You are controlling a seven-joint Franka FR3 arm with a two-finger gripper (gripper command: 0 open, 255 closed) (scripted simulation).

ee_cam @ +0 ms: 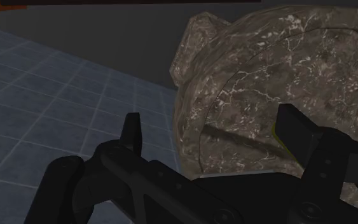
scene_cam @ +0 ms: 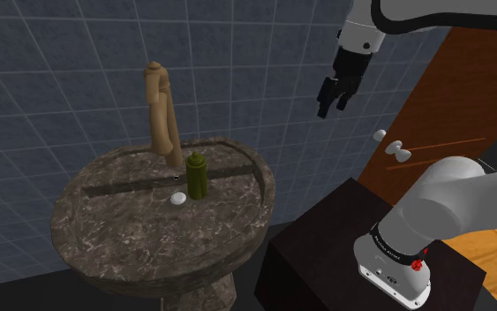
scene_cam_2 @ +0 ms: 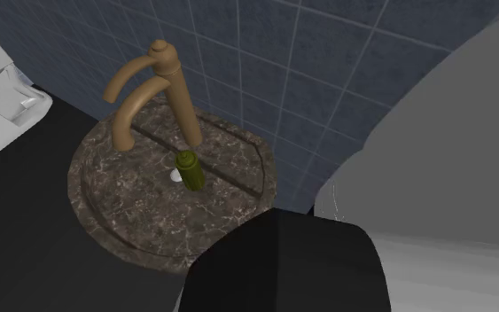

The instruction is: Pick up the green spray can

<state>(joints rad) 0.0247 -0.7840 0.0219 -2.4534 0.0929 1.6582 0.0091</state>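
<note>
Your tool hangs open, high at the shoulder view's right, well apart from the green spray can. It stands upright in the stone basin beside the faucet, so approach from above.

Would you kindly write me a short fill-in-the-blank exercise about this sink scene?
The spray can in the sink is ____ in colour. It stands ____ beside the white drain. The jaws are ____, holding nothing. The faucet rises in front of a wall of blue-grey ____.
Missing words: green; upright; open; tiles.
</note>
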